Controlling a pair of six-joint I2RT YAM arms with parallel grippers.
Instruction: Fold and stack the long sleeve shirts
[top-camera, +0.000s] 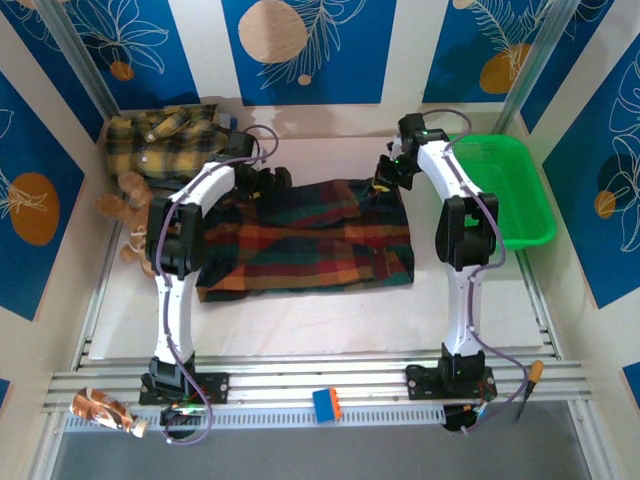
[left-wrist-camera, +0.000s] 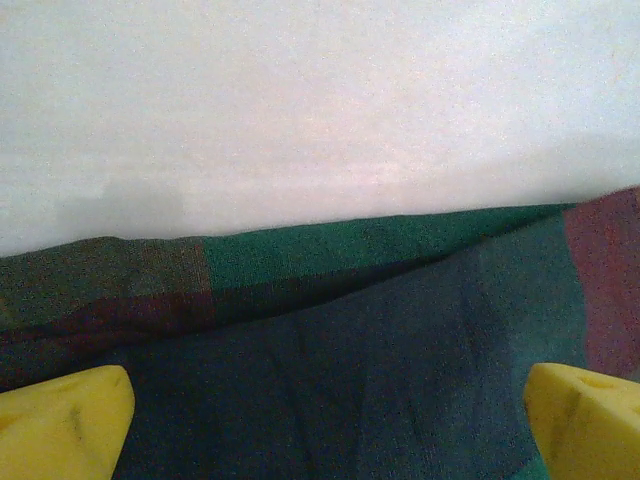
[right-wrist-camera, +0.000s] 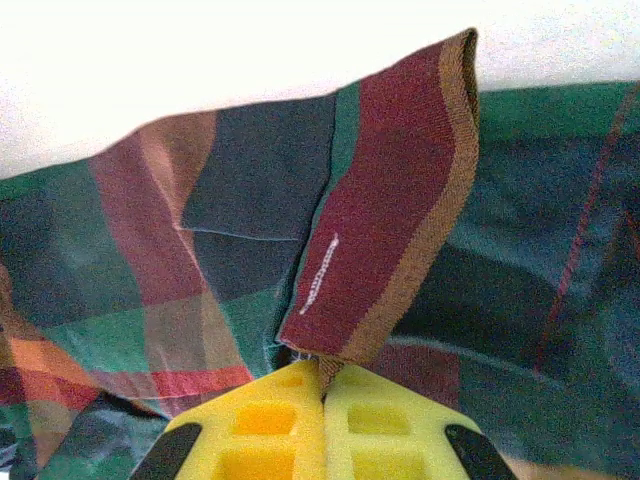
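Observation:
A dark green, navy, red and orange plaid shirt (top-camera: 305, 245) lies spread across the middle of the table. My right gripper (right-wrist-camera: 322, 385) is shut on a red-and-tan edge flap of this shirt (right-wrist-camera: 390, 200) at its far right corner, seen from above as right gripper (top-camera: 385, 175). My left gripper (top-camera: 262, 180) hovers open over the shirt's far left edge; its yellow fingertips (left-wrist-camera: 65, 420) stand wide apart above the dark cloth (left-wrist-camera: 330, 380). A yellow and black plaid shirt (top-camera: 165, 140) lies bunched in the far left corner.
A brown teddy bear (top-camera: 130, 205) lies at the left, beside the left arm. A green plastic basket (top-camera: 505, 185) stands at the right edge. A blue and orange block (top-camera: 327, 403) sits on the front rail. White table shows in front of the shirt.

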